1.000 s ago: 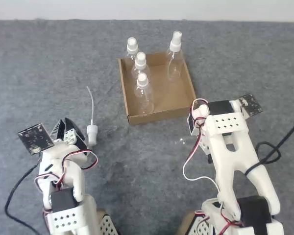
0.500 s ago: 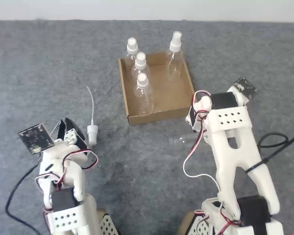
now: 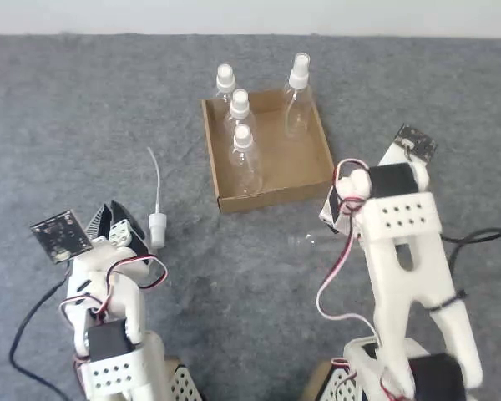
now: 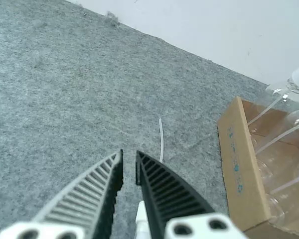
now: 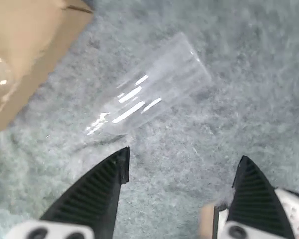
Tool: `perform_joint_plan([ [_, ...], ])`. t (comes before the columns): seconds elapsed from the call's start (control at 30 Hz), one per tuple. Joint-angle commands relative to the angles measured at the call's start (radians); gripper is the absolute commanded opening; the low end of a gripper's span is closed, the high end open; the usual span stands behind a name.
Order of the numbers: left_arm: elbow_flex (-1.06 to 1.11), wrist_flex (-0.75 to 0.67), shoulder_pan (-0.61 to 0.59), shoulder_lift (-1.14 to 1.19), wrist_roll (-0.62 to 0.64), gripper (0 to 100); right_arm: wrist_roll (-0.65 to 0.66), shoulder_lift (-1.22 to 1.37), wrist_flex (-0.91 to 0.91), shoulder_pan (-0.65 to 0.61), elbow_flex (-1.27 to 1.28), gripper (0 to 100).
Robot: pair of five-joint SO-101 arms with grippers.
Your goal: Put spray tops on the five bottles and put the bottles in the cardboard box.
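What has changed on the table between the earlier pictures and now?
The right arm rose a little alongside the cardboard box; its open gripper is over the lying bottle. Nothing was taken hold of or let go. The left arm, the loose spray top and the four upright bottles at the box stayed in place.

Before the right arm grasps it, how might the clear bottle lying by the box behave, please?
The clear bottle lies on its side and has round walls, so a nudge would likely roll it. It looks empty and thin, so it is probably light. Its glossy surface may slip.
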Motion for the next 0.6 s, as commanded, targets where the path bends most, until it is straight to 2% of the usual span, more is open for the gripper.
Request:
perform_joint_plan([
  [0.0,-0.012,-0.028,-0.003,-0.012,-0.008,4,0.080,-0.094,0.007,0.008,-0.060,28.5],
  [0.33,-0.012,-0.015,-0.002,-0.012,-0.008,4,0.233,-0.131,-0.166,0.012,0.097,28.4],
  [0.57,-0.012,-0.015,-0.002,-0.012,-0.008,4,0.390,-0.133,-0.182,0.010,0.107,28.5],
])
